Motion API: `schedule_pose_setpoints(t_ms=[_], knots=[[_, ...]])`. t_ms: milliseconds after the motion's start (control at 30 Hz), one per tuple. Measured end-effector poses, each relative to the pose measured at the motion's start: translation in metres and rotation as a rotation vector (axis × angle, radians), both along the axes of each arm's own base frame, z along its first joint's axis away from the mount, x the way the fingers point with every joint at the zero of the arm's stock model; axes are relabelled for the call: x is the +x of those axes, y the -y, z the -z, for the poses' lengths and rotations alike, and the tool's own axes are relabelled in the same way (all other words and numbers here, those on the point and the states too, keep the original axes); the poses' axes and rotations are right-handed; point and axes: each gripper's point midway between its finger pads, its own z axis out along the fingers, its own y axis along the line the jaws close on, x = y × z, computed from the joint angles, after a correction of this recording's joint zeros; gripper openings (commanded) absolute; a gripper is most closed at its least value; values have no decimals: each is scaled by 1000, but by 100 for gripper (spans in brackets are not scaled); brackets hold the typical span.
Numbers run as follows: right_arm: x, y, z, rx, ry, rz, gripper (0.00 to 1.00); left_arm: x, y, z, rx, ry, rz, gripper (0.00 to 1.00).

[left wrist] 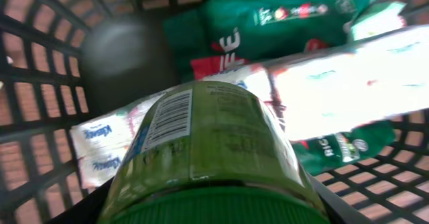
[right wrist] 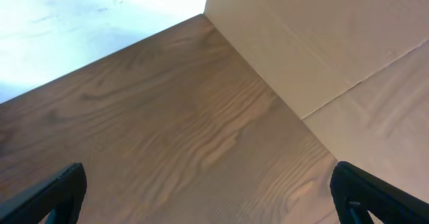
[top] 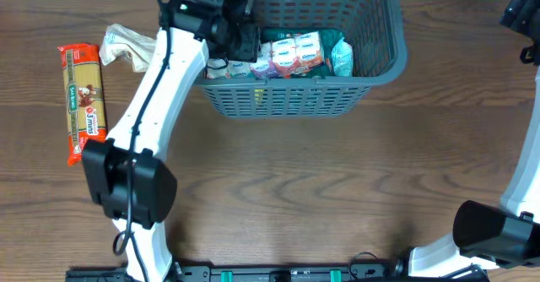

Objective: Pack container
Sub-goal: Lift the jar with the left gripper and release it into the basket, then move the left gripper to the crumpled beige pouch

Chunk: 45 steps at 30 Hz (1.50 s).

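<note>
Left tool (top: 242, 43) is clenching a green-lidded jar (left wrist: 208, 150), lid end toward the wrist cam and body pointing down into the container (top: 384, 67). Imo it's gripping up near the lid so the label end is going in first w/o the tool bumping the stuff already inside. The jar is hanging over the near-left corner, right above a white tissue pack (left wrist: 100, 143). That doesn't look like the only gap tbh, b/c just part of the floor is being taken up by a white-and-pink multipack (top: 291, 54) and green bags (left wrist: 288, 16) lying flat. Can't tell from these views whether the jar is touching the tissue pack or just hovering over it. The container itself is sitting at the far edge of the counter (top: 295, 172), middle-right, w/ the left arm reaching in over its left wall. Outside it, a pasta packet (top: 84, 100) and a crumpled beige bag (top: 126, 47) are lying on the far left of the counter, prob next up. Right tool (right wrist: 214, 204) is hanging released, fingers (right wrist: 60, 190) spread wide over bare counter way off to the right, holding nothing. Guessing it's parking there to keep out of the left arm's way.
</note>
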Motion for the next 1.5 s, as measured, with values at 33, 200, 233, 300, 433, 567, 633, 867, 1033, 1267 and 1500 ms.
schedule_pose_setpoints(t_ms=[33,200,233,300,433,567,633,867,1033,1267,1500], knots=[[0,0,0,0,0,-1,99,1,0,5,4,-10,0,5],[0,0,0,0,0,-1,99,3,1,26,18,-52,0,14],[0,0,0,0,0,-1,99,3,1,27,18,-53,0,49],[0,0,0,0,0,-1,99,3,1,27,19,-53,1,99],[0,0,0,0,0,-1,99,4,1,26,19,-49,-2,99],[0,0,0,0,0,-1,99,5,1,26,18,-45,-2,99],[0,0,0,0,0,-1,99,6,1,25,17,-41,-2,99],[0,0,0,0,0,-1,99,15,4,-17,-17,60,-2,98],[0,0,0,0,0,-1,99,15,-2,-119,-80,284,-18,98],[0,0,0,0,0,0,99,-23,-103,-247,26,582,-303,99],[0,0,0,0,0,-1,99,-49,-217,-228,174,461,-655,99]])
